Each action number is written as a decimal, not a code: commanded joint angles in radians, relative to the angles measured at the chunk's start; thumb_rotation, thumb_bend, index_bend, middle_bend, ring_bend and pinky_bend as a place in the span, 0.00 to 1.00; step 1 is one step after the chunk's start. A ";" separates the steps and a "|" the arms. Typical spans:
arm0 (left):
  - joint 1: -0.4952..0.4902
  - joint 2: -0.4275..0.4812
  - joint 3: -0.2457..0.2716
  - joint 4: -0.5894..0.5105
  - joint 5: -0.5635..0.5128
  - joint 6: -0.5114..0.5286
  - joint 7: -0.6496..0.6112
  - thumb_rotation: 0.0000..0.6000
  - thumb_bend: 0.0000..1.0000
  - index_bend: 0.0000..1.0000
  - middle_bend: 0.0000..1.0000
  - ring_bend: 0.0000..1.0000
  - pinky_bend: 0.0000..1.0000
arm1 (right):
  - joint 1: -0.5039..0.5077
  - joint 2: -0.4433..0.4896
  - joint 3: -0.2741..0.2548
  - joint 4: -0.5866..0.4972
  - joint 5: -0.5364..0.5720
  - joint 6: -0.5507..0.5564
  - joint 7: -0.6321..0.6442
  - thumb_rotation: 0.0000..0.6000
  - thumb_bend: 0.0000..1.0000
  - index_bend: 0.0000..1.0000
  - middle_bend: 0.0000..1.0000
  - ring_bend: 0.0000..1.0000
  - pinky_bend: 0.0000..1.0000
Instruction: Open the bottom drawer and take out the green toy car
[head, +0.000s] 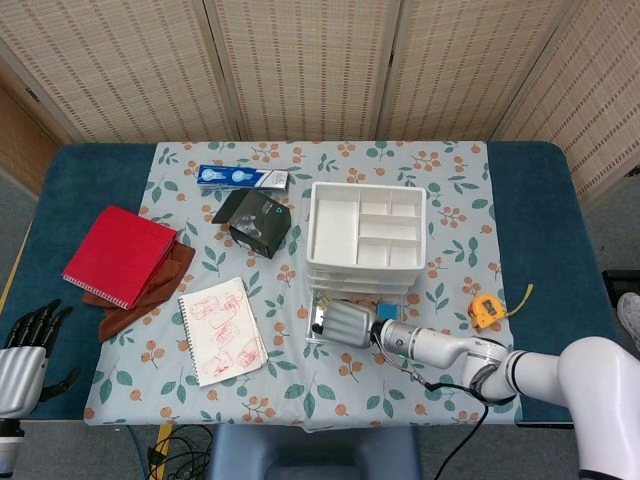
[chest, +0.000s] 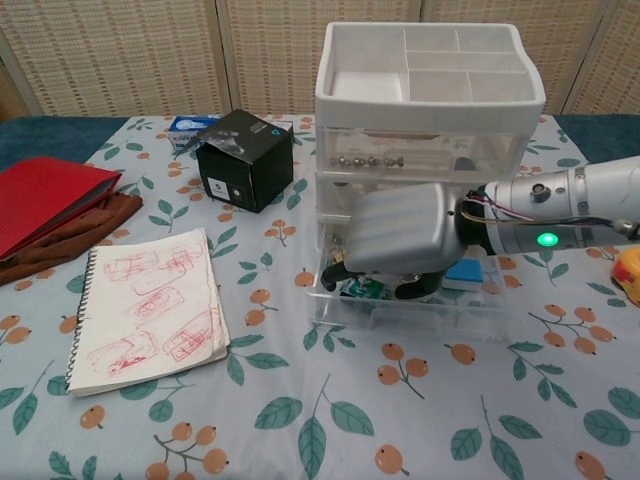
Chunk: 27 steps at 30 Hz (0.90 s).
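The table (head: 540, 190), dark blue, carries a leaf-and-berry tablecloth (head: 330, 385), and the white drawer unit (chest: 430, 80) on that cloth is the landmark for the rest. Its top is an open tray split into compartments; below are clear drawers. The bottom drawer (chest: 405, 312) is pulled out toward the robot, its clear front wall standing forward of the unit.

Left of the unit, well apart, lies a red notebook (head: 118, 254) on a brown cloth (head: 150, 290). Nearer the unit on that side lies a spiral sketchpad (chest: 145, 307) with red drawings. A black box (chest: 244, 158) stands behind the pad, just left of the unit's back corner, and a blue-and-white carton (head: 241, 177) lies further back. Right of the unit, near it, sits a yellow tape measure (head: 486, 310).

The right hand (chest: 400, 232) reaches in from the right, its grey back covering most of the open drawer at the unit's front. Its fingers curl down into the drawer, but what they close on is hidden under the hand, so I cannot tell whether it grips anything. The left hand (head: 22, 358) rests far left of the unit at the table's near edge, dark fingers (head: 38, 321) spread and holding nothing.

The green toy car (chest: 362, 289) sits inside the bottom drawer, at its front left, just under the right hand's fingertips. Only a small green and white part shows, so its long axis and heading cannot be told. A blue object (chest: 464, 273) lies in the drawer to the car's right.
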 joint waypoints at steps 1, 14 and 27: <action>0.000 0.000 0.000 0.001 -0.001 0.000 -0.001 1.00 0.23 0.10 0.05 0.07 0.09 | 0.002 -0.006 0.001 0.007 0.006 -0.006 -0.004 1.00 0.34 0.20 0.84 1.00 1.00; 0.001 -0.003 -0.001 0.007 0.001 0.001 -0.008 1.00 0.23 0.12 0.05 0.07 0.09 | 0.004 -0.037 -0.001 0.040 0.014 -0.004 -0.027 1.00 0.31 0.21 0.84 1.00 1.00; 0.002 -0.004 -0.002 0.020 -0.003 0.000 -0.022 1.00 0.23 0.12 0.05 0.07 0.09 | -0.007 -0.085 -0.003 0.089 0.015 0.027 -0.042 1.00 0.35 0.31 0.85 1.00 1.00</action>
